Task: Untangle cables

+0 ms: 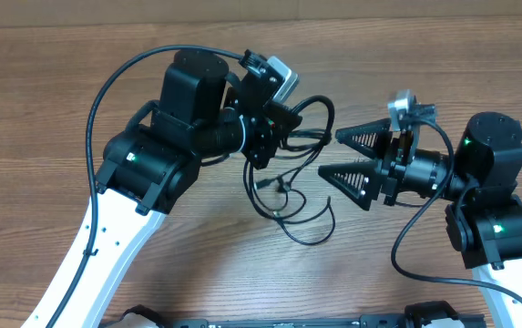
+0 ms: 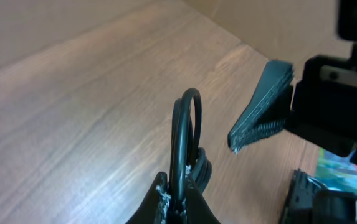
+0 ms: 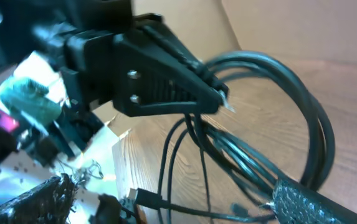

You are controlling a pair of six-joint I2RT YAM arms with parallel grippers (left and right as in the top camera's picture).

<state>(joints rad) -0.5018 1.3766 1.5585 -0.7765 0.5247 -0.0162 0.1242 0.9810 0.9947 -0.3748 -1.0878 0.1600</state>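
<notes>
A tangle of black cables [image 1: 279, 182] hangs from my left gripper [image 1: 288, 118], which is shut on a loop of it above the table. In the left wrist view the jaws [image 2: 179, 194] pinch the cable loop [image 2: 178, 143]. My right gripper [image 1: 330, 154] is open and faces the bundle from the right, one finger above and one below the strands. In the right wrist view its fingers [image 3: 169, 186] straddle the cables [image 3: 262, 60], and a USB plug [image 3: 144, 198] hangs between them. The cables do not touch the right-hand finger.
The wooden table [image 1: 51, 109] lies under both arms. Loose cable loops [image 1: 311, 239] hang above it below the grippers. The left arm's own black supply cable [image 1: 106, 87] arcs over the table at the left.
</notes>
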